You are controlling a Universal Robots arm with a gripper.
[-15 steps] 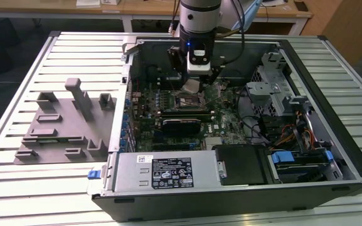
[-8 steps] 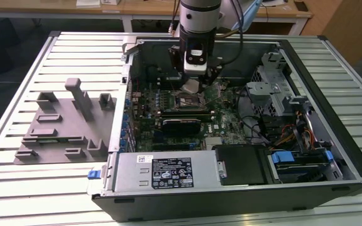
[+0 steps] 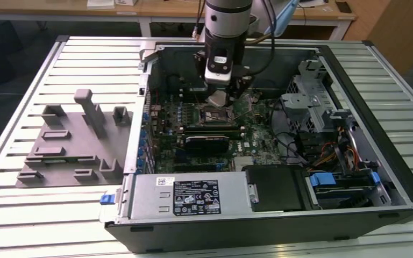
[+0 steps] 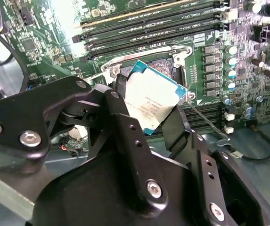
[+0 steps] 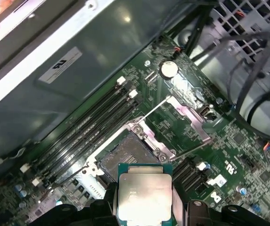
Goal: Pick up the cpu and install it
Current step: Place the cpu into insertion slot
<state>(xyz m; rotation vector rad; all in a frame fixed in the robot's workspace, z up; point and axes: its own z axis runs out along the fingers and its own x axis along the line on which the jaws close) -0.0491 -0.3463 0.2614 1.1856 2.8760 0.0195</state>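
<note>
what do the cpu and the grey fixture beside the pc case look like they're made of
cpu: top looks like metal, silvery satin finish catching soft glare; its green edge suggests circuit-board laminate. grey fixture: probably plastic, matte and evenly grey with no shine, though painted material can't be ruled out.

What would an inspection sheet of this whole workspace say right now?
Surface: ridged grey metal table carrying an open black computer case.
Job's things: flat square silver-topped cpu held at the open black motherboard socket, not seated in it.
Clutter: grey plastic fixture block on the table.
Grippers: black gripper shut on the cpu.
Cables: coloured wire bundles inside the case.
Surroundings: wooden desks behind.
</note>
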